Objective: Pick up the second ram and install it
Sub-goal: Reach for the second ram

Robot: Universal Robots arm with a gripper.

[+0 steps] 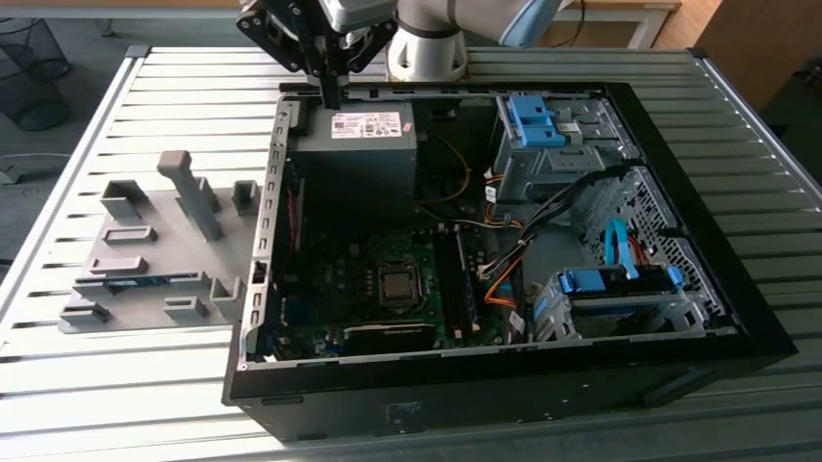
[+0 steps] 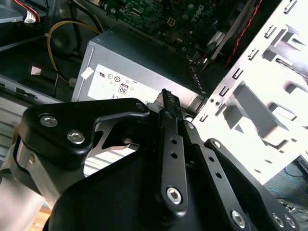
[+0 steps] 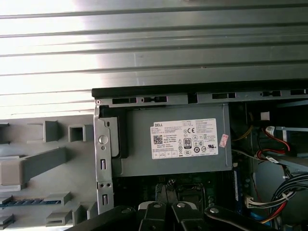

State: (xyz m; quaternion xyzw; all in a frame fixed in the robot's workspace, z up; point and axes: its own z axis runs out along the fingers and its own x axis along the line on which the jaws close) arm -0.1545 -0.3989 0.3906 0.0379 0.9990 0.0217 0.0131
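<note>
Black claw [image 1: 331,96]: mine, hanging from the arm above the far side of the case, fingers pointing straight down; it also shows in the second wrist view [image 2: 166,94] and the first wrist view [image 3: 166,188].
Claw's grip: the two fingers are pressed together with nothing between them; I carry nothing.
Second ram [image 1: 135,281]: the long, thin green-blue circuit-board stick lies flat in a slot of the grey holder, outside the case on the exterior view's left. In the first wrist view [image 3: 26,201] it shows as a blue-green strip in that same holder. It is well apart from my claw.
Grey plastic holder [image 1: 141,217]: a moulded tray with upright blocks and pockets, resting on the table just beside the case wall.
Open black computer case [image 1: 514,399]: lies on its side, with the green motherboard [image 1: 372,279] facing up.
Grey metal power supply box with a white label [image 1: 353,144]: sits in the case corner nearest my claw; my fingertips hang just above it.
Bright blue plastic drive brackets [image 1: 533,117]: in the case towards the exterior view's right, well away from me.
Ribbed silver metal table [image 1: 154,385]: bears the case and the holder.
</note>
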